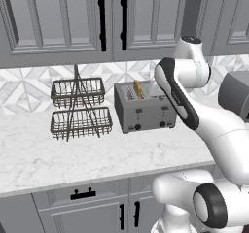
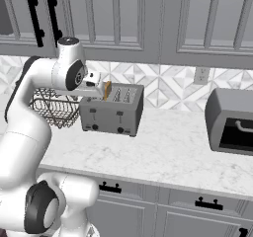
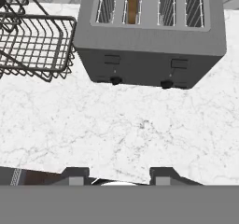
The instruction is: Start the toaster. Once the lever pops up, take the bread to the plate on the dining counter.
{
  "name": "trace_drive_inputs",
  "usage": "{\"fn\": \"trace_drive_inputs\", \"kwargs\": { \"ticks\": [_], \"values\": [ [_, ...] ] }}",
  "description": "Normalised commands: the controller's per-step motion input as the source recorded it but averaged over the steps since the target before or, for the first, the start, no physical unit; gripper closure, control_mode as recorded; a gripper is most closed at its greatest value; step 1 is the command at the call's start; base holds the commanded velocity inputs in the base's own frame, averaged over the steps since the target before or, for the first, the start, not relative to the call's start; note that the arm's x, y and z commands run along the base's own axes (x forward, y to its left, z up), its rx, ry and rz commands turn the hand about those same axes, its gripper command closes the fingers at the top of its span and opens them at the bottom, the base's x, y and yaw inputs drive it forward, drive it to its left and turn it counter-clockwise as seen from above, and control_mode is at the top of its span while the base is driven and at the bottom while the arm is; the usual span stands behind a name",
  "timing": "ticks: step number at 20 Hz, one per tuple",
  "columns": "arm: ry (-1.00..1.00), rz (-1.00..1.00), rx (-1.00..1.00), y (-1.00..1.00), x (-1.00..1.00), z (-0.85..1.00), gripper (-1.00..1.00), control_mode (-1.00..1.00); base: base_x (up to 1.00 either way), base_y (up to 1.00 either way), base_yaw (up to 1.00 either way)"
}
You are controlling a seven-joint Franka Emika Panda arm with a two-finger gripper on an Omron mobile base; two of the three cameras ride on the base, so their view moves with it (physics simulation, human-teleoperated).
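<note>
Four slots topped the toaster [image 3: 150, 34], and I saw the bread [image 3: 133, 3] upright in the second from its left. My gripper [image 3: 119, 174] hung before the toaster's front, jaws parted, holding nothing. Right of the toaster, the right base view added an oven [image 2: 231, 122] — left of it, a wire basket rack [image 1: 79, 108].

From behind the arm on its left we look forward and down over the white grey-veined marble worktop [image 1: 73, 154] toward the wall; from behind on its right we face the same worktop, seeing farther along its right end; both share the boxy grey metal four-slot toaster [image 1: 144, 111] and the dark wire two-tier basket rack [image 1: 78, 108]; from the hand we look steeply down, close, on the toaster's slots and front.
</note>
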Motion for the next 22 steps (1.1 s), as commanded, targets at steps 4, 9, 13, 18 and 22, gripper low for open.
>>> {"fn": "trace_drive_inputs", "kwargs": {
  "ticks": [4, 9, 13, 18, 22],
  "values": [
    [0.05, -0.01, 0.00, 0.10, -0.04, -0.07, -1.00, -1.00, 0.00, 0.00, 0.00],
    [-0.10, 0.00, -0.02, 0.21, -0.09, -0.26, -1.00, -1.00, 0.00, 0.00, 0.00],
    [-0.10, -0.01, -0.01, 0.21, 0.09, -0.34, -1.00, -1.00, 0.00, 0.00, 0.00],
    [-0.10, -0.01, -0.01, 0.00, 0.16, -0.35, -1.00, -1.00, 0.00, 0.00, 0.00],
    [-0.07, 0.00, 0.00, 0.00, 0.27, -0.28, 1.00, -1.00, 0.00, 0.00, 0.00]
  ]
}}
